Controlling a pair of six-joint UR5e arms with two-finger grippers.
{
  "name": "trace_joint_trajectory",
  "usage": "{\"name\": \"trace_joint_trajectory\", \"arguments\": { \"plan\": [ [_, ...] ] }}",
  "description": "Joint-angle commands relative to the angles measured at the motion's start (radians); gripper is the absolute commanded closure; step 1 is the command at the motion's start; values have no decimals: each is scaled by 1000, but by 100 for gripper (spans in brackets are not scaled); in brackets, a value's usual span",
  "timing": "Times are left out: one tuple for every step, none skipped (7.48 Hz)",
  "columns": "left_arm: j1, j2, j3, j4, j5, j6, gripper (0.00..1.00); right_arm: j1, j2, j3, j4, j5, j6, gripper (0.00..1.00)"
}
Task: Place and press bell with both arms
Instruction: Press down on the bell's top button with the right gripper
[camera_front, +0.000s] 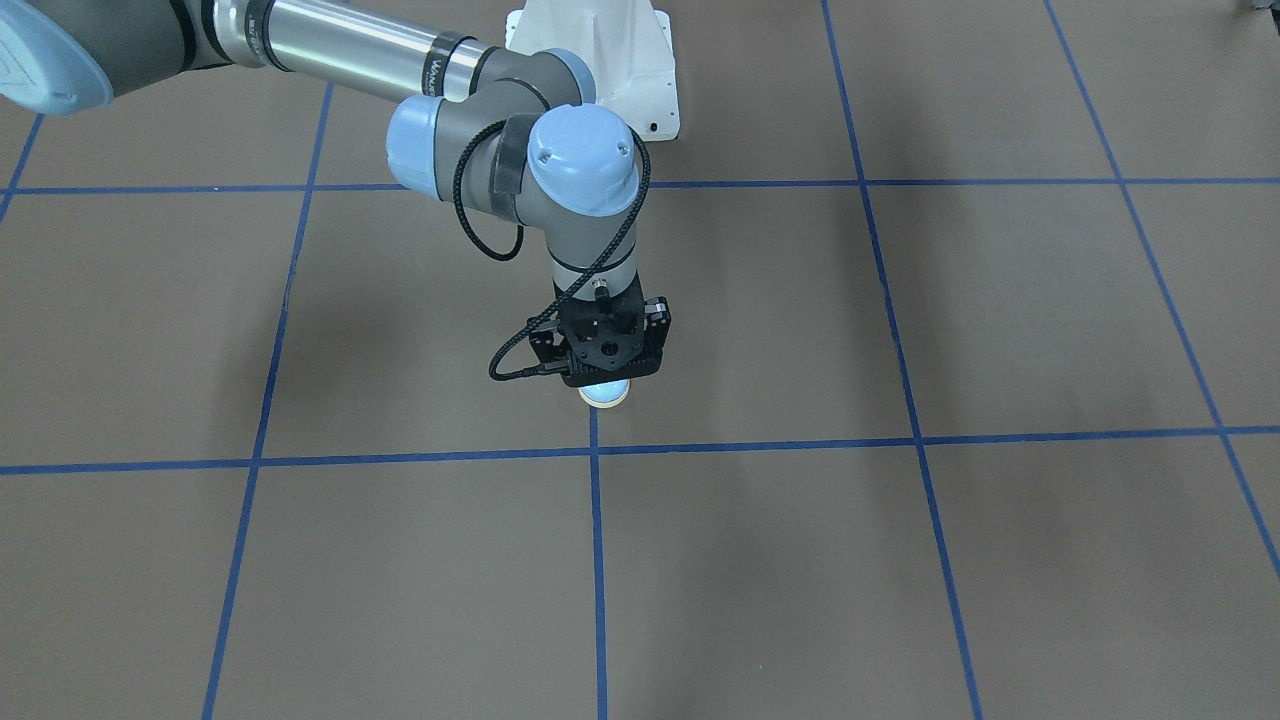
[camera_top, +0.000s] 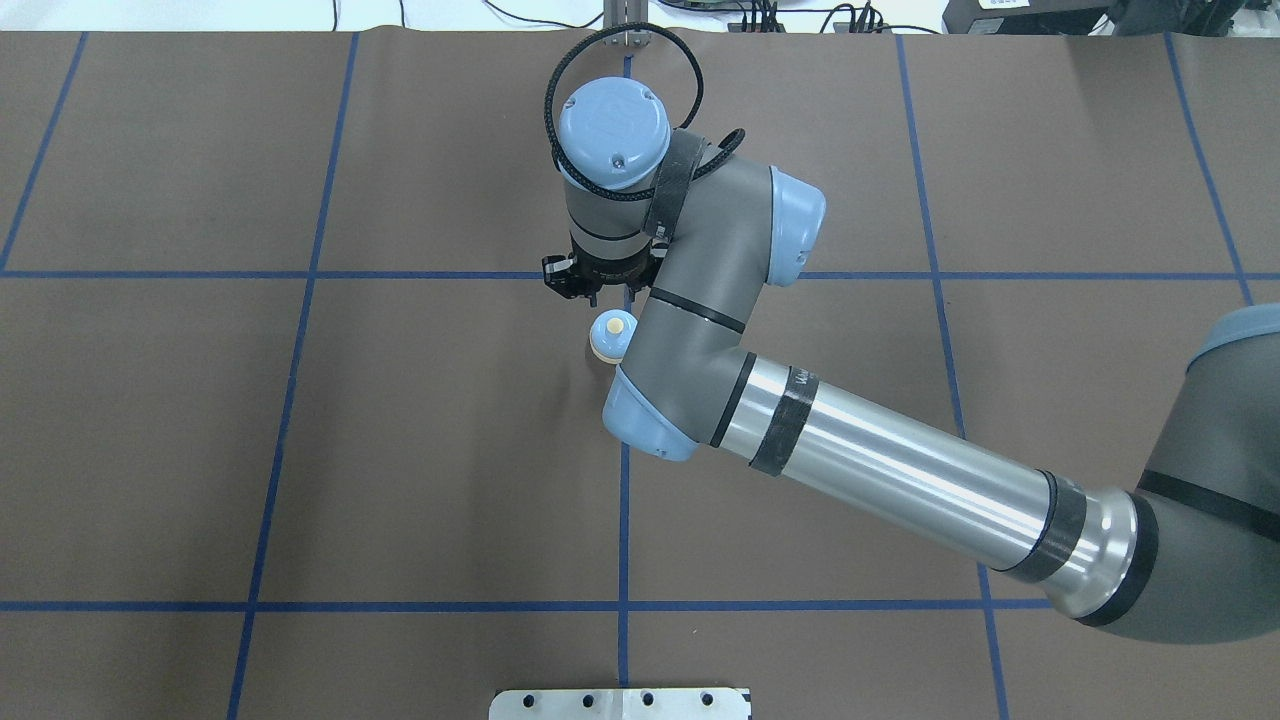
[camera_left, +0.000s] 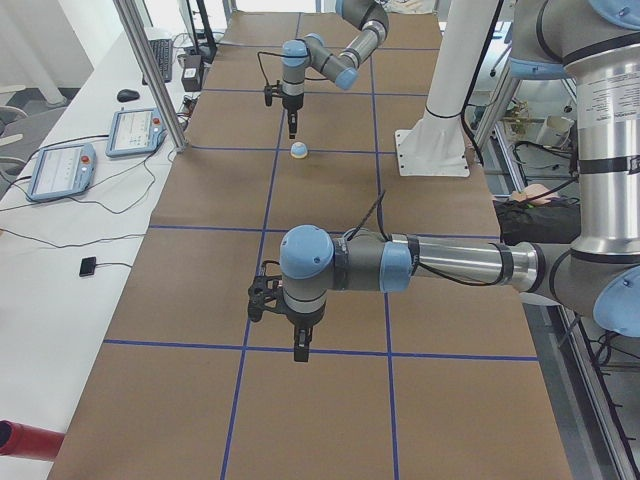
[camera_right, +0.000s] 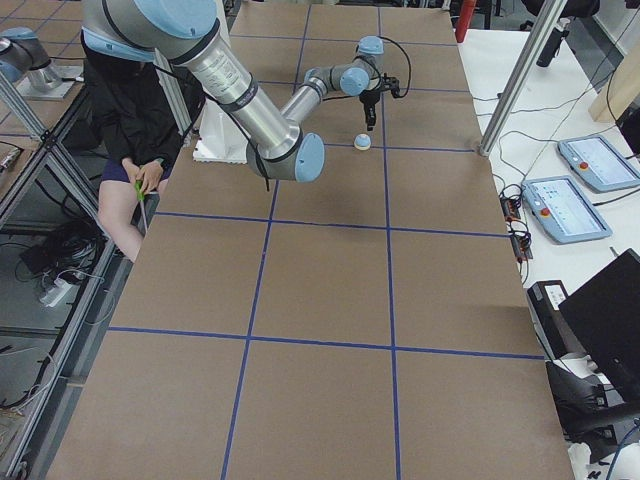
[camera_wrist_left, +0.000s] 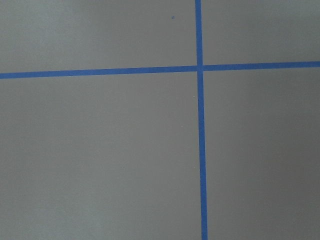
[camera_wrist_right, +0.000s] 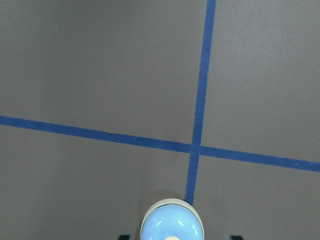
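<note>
The light-blue bell with its cream button stands upright on the brown table, next to a blue tape line. It also shows in the front view, the side views and the right wrist view. My right gripper hovers just above the bell and points down. Its fingertips show wide apart at the bottom edge, so it is open and empty. My left gripper hangs over a tape crossing far from the bell. It is open.
The white pedestal stands at the table's robot side. Tablets and cables lie on the side bench beyond the table edge. A seated person is beside the robot. Blue tape lines grid the table.
</note>
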Motion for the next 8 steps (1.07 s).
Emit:
{"name": "trace_joint_trajectory", "arguments": {
  "plan": [
    [0,2,0,0,-3,-1,0,-11,-5,-13,5,0,2,100],
    [0,2,0,0,-3,-1,0,-13,-7,-23,4,0,2,100],
    [0,2,0,-2,-3,1,0,-13,-7,-27,5,0,2,100],
    [0,2,0,0,-3,1,0,-16,-7,-33,5,0,2,100],
    [0,4,0,0,-3,1,0,-19,-8,-37,22,0,2,100],
    [0,4,0,0,-3,1,0,-22,-8,-47,26,0,2,100],
    [0,4,0,0,-3,1,0,-23,-8,-50,27,0,2,100],
    [0,4,0,0,-3,1,0,-25,-8,-50,27,0,2,100]
  ]
}}
